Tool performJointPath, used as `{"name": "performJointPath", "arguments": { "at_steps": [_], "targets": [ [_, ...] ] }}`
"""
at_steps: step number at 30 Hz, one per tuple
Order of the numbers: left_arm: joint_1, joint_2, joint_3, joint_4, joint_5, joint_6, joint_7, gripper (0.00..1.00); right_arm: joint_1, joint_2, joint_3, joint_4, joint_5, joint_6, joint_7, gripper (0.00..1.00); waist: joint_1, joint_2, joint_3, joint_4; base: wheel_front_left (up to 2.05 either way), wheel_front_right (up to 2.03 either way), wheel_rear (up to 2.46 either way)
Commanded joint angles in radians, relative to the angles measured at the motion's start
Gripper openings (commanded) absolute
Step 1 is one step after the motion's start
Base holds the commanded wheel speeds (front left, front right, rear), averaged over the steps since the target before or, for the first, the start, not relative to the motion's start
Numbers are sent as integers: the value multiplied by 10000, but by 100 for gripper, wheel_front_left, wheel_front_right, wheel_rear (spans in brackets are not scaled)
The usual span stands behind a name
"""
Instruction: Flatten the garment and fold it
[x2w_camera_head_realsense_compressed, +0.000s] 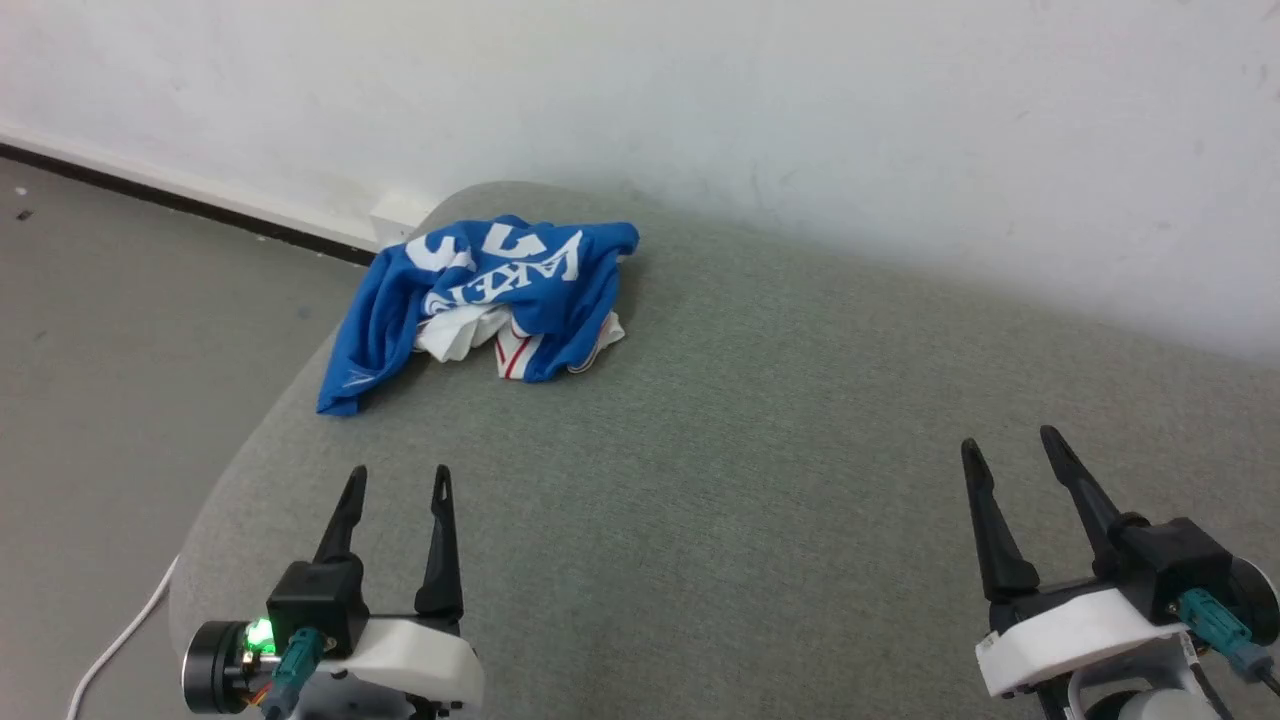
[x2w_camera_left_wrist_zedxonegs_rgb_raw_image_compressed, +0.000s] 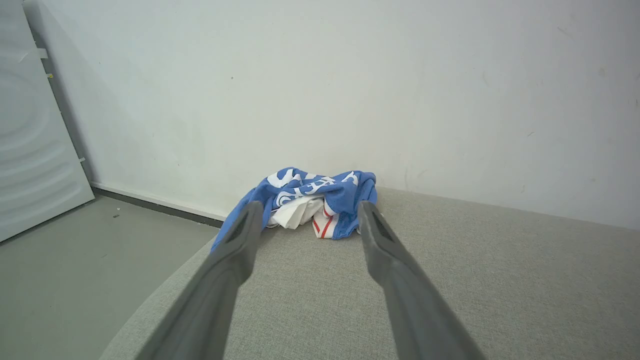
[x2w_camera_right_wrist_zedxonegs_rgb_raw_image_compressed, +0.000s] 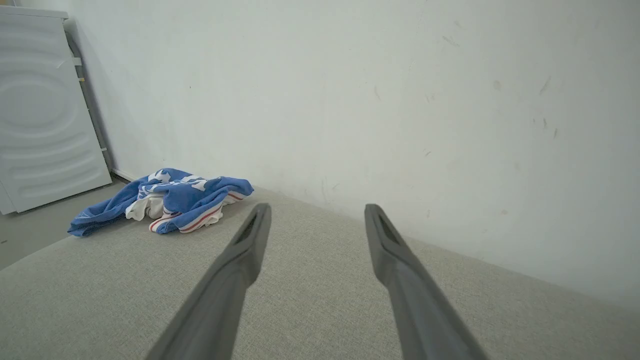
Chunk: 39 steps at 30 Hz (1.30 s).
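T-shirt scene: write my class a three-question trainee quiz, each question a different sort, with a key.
1. True or false: the T-shirt lies spread flat on the grey cushion.
2. Which are nearer the T-shirt? A. left fingers B. right fingers C. both equally near
3. Fill in: both pairs of fingers stand ___.
Key: 1 false (it is crumpled); 2 A; 3 open.

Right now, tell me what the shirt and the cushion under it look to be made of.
Shirt: thin, soft cloth, probably a matte jersey knit; it lies in limp crumpled folds. Cushion: grey-green woven upholstery cloth, matte; a fine weave grain shows up close. Its filling is hidden.
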Motion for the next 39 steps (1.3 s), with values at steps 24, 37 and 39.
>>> {"name": "performJointPath", "arguments": {
  "at_steps": [24,37,39],
  "targets": [
    [293,-38,-256,-64,-153,330,-601,100,185,34,74,49,397,-17,-582,100,0,0,-137,1465,0,0,0],
    [347,-43,-367,-30,-305,429,-872,100,259,39,90,94,489,-19,-854,100,0,0,-154,2073,0,0,0],
    [354,-44,-395,-33,-323,450,-914,100,272,40,88,90,492,-19,-895,100,0,0,-141,2160,0,0,0]
  ]
}}
